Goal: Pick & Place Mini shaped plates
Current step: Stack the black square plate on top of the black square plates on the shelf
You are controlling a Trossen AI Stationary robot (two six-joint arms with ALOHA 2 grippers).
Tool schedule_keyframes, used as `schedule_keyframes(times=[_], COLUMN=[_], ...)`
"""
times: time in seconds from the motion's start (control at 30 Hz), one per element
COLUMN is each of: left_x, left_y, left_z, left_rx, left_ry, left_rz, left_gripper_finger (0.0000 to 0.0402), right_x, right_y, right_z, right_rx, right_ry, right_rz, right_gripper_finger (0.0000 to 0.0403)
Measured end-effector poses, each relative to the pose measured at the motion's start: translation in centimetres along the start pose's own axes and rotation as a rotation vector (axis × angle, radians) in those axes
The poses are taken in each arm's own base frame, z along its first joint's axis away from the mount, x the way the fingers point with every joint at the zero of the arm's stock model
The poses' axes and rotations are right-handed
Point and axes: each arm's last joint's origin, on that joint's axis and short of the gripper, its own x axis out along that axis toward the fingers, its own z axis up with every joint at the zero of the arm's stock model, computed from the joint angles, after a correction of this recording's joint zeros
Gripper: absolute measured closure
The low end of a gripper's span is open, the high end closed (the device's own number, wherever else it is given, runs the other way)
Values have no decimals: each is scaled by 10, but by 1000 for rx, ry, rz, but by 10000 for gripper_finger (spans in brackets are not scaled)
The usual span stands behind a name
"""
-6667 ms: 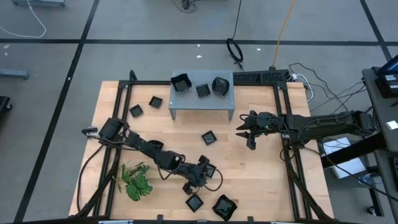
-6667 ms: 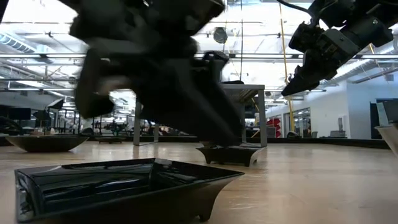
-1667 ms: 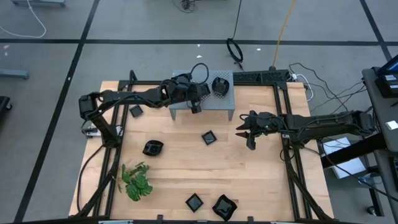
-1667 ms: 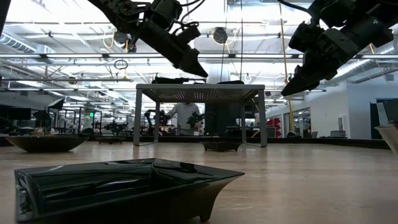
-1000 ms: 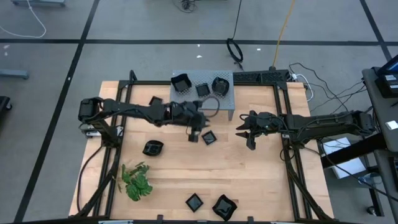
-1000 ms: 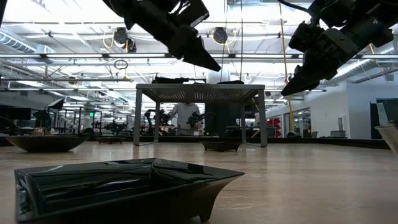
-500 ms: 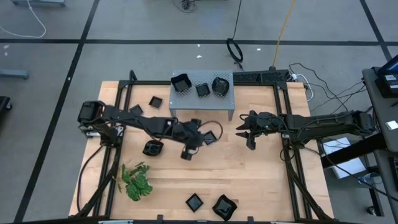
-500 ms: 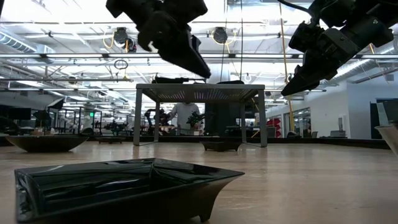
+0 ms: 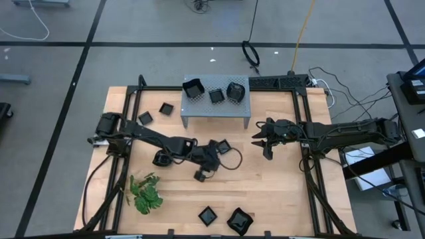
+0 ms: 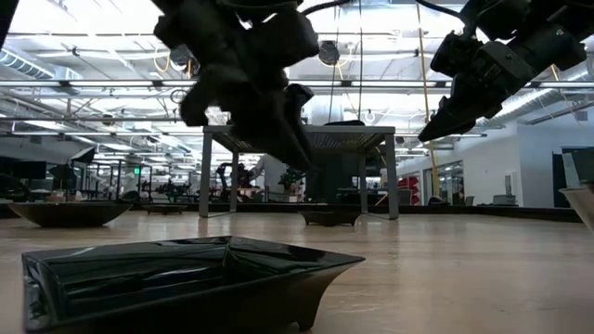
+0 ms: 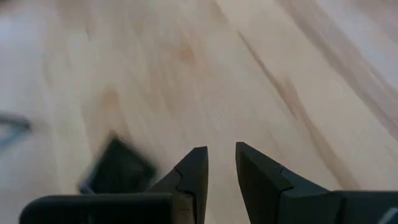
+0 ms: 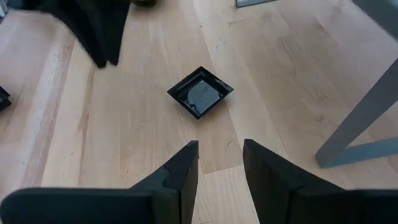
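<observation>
Left end effector (image 9: 200, 174) sits at centre frame of the high view, over bare wood just below the small square plate (image 9: 224, 147); in its wrist view the fingers (image 11: 193, 171) stand slightly parted with nothing between them, so it is empty. Right end effector (image 9: 263, 143) hangs right of centre, just off the stand's lower right leg, fingers (image 12: 180, 168) apart and empty, facing the same square plate (image 12: 200, 91).

Inspection, largest item first:
- Wooden surface (image 9: 279, 192): fills the middle of the high view, framed by black rails.
- Grey perforated stand (image 9: 216, 114): upper centre. It carries three plates: a large square one (image 9: 193, 87) at its left, a small square one (image 9: 216, 96) in the middle, a rounded one (image 9: 235, 90) at its right.
- Green sprig (image 9: 146, 192): lower left, untouched.
- Plates off the stand: a wavy-edged one (image 9: 240, 220) and a small square one (image 9: 208, 215) at bottom centre; a rounded one (image 9: 161, 158) left of centre, partly under the left arm; two small squares (image 9: 166, 107) and (image 9: 145, 117) at upper left, beside the stand.

Assessment: if the stand is the destination, three plates are placed and six visible ones remain on the surface. Neither end effector holds a plate, so the next pick has not begun; the central square plate lies nearest both.
</observation>
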Motion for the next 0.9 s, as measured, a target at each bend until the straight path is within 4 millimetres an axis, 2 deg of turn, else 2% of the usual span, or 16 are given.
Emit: schedule_keyframes(times=[0.17,0.33,0.57,0.67,0.9], left_x=[23,41,39,39,39], left_y=[-8,-10,-11,-6,13], left_z=[-3,-9,-10,-11,-22], left_rx=[84,81,17,28,113], left_ry=[-8,24,61,79,129], left_rz=[30,107,177,221,229], left_gripper_finger=[313,313,311,285,189], right_x=[0,1,1,1,1], right_y=[0,0,1,2,1], right_z=[0,2,8,9,8], right_rx=[0,0,0,0,0], right_ry=[-3,-31,-85,-97,-89], right_rz=[1,6,15,17,15], right_gripper_finger=[287,287,287,287,287])
